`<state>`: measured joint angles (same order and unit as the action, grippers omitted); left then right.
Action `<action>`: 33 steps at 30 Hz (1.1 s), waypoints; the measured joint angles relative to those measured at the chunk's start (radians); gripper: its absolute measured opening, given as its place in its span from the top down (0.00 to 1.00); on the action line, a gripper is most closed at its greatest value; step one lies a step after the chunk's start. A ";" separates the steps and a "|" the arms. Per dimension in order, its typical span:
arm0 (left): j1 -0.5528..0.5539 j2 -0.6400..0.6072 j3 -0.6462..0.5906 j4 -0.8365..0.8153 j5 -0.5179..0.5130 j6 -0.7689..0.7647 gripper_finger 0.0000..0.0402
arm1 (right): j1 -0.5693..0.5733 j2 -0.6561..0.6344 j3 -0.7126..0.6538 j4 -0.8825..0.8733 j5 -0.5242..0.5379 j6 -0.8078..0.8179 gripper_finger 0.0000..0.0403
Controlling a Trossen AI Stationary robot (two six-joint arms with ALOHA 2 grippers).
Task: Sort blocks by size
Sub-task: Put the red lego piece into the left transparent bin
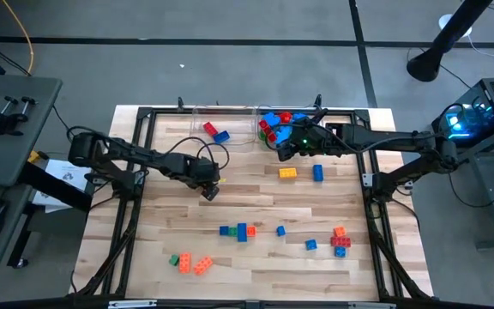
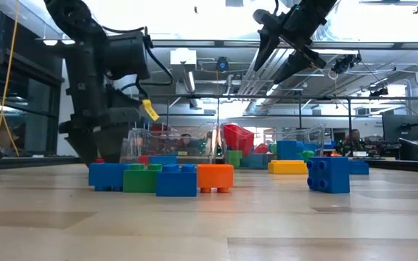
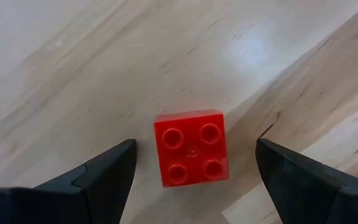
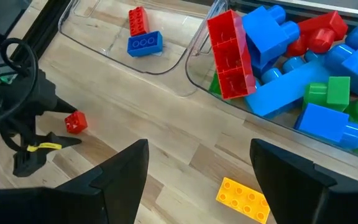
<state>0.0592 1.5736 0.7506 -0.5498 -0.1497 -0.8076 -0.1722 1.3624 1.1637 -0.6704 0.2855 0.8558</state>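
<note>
We see the left gripper poised directly over a small red block on the bare table, fingers spread wide to either side without touching it, which we read as lining up a grasp. The right gripper, also spread and empty, hovers near the 2 clear bins at the table's far edge, likely because sorted blocks go there: one bin is heaped with large blocks, the other holds 2 small ones. A yellow block lies beneath it. More blocks wait scattered at the near side.
</note>
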 joint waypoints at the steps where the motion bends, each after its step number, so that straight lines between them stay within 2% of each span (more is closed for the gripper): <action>1: -0.002 0.005 0.001 0.006 -0.001 0.005 0.22 | 0.000 0.000 0.000 0.000 0.000 0.000 0.31; 5: -0.007 0.013 0.002 0.026 -0.005 0.014 0.24 | 0.000 0.000 0.000 0.000 0.000 0.000 0.31; 8: -0.007 0.014 0.002 0.032 -0.007 0.015 0.32 | 0.000 0.000 0.000 0.000 0.000 0.000 0.31; 11: -0.007 0.015 0.002 0.046 -0.010 0.016 0.45 | 0.000 0.000 0.000 0.000 0.000 0.000 0.31; 16: -0.003 -0.010 0.006 0.056 0.001 0.087 0.75 | 0.000 0.000 0.000 0.000 0.000 0.000 0.31; 20: 0.036 -0.138 0.042 0.047 0.003 0.167 0.76 | 0.001 0.000 0.000 0.000 0.000 0.000 0.31; 26: 0.166 -0.341 0.164 0.124 -0.115 0.366 0.76 | 0.003 0.000 0.000 0.002 0.000 0.003 0.31; 30: 0.336 -0.317 0.241 0.115 -0.118 0.525 0.76 | 0.003 0.000 0.000 0.004 0.005 0.023 0.31; 33: 0.448 -0.250 0.276 0.105 -0.052 0.568 0.76 | 0.003 0.000 0.000 0.006 0.018 0.035 0.31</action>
<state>0.5071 1.3233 1.0269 -0.4446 -0.2020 -0.2391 -0.1696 1.3624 1.1636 -0.6647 0.3039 0.8911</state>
